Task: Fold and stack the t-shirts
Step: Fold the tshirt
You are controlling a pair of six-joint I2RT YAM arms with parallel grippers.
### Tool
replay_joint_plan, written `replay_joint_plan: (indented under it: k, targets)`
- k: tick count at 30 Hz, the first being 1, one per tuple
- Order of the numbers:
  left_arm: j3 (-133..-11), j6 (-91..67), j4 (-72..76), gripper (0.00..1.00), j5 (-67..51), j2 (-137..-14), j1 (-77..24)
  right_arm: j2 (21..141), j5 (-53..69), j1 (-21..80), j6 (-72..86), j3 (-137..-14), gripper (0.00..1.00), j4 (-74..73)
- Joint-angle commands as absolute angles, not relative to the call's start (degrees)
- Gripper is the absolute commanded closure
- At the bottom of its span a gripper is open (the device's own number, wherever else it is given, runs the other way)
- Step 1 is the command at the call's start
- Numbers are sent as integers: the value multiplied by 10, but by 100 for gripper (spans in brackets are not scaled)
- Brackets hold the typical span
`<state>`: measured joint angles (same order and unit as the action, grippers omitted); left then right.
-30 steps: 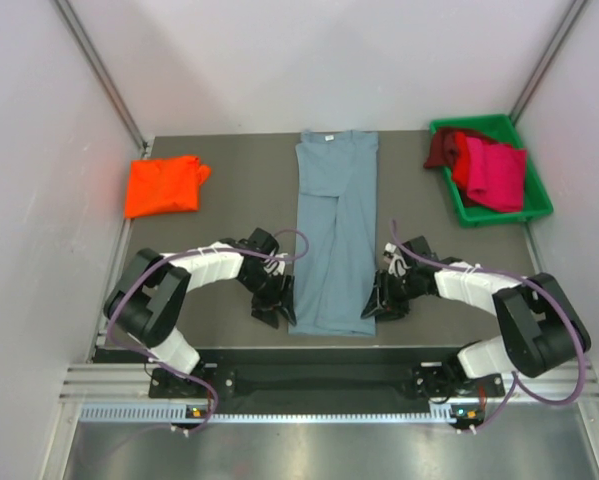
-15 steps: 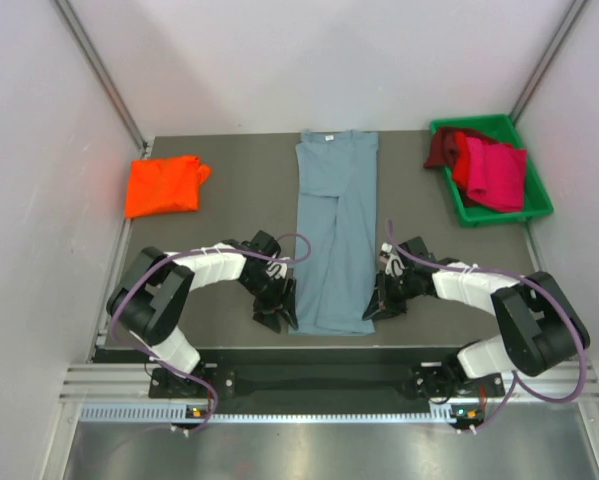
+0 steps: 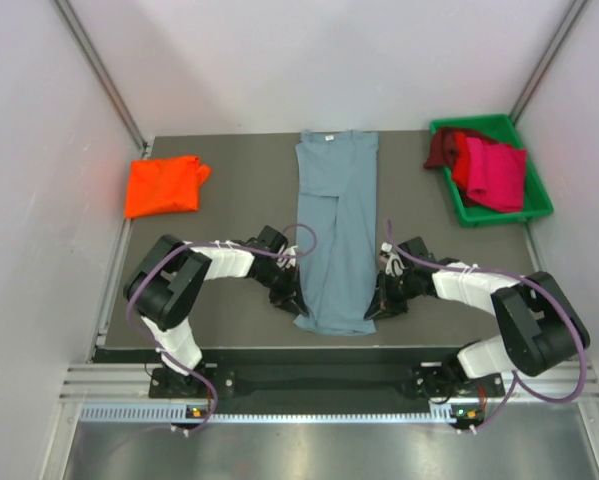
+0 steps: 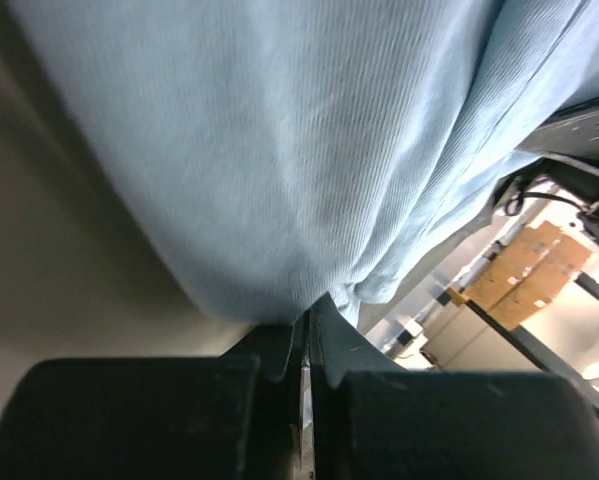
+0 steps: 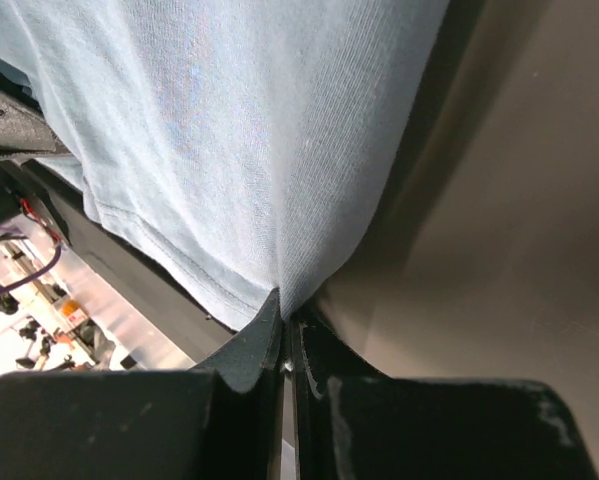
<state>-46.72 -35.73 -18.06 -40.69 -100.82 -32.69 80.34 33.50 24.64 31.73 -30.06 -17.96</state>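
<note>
Both grippers: a second ago they stood apart beside the hem; now the left gripper (image 4: 307, 320) and right gripper (image 5: 284, 310) are pinched tight on cloth.
Shirt held: long slate blue-grey cloth t-shirt (image 3: 334, 220), flat down the middle of the dark table (image 3: 239, 180), gripped at its two near corners.
Left arm: has slid inward to reach its corner.
Meaning: I judge the grasp made, ready to fold hem toward collar.
Unclear: how many layers each pinch caught, perhaps only the top.
Waiting: folded orange-red t-shirt (image 3: 162, 185) far left; crimson and magenta t-shirts (image 3: 494, 170) in a green plastic bin (image 3: 539, 212).
</note>
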Motion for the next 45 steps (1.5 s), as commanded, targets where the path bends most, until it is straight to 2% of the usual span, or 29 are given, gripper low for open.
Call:
replay_joint_plan:
  k: [1, 7, 15, 22, 31, 38, 45]
  targets:
    - [-485, -388, -112, 100, -413, -1020, -330, 792, 322, 253, 301, -318, 100, -165]
    - [-481, -373, -164, 100, -408, -972, -330, 774, 320, 232, 279, -335, 100, -190]
    - [-511, -251, -293, 100, -399, -890, -326, 696, 315, 187, 207, -373, 100, -250]
    - [-549, -136, -330, 100, -308, -839, -326, 640, 281, 164, 155, -412, 100, -291]
    - [-585, -69, -360, 100, -278, -788, -323, 582, 283, 127, 118, -454, 100, -342]
    - [-629, -56, -338, 100, -277, -804, -302, 575, 297, 94, 140, -454, 100, -315]
    - [-715, -38, -314, 100, -292, -895, -292, 669, 304, 84, 161, -508, 100, -231]
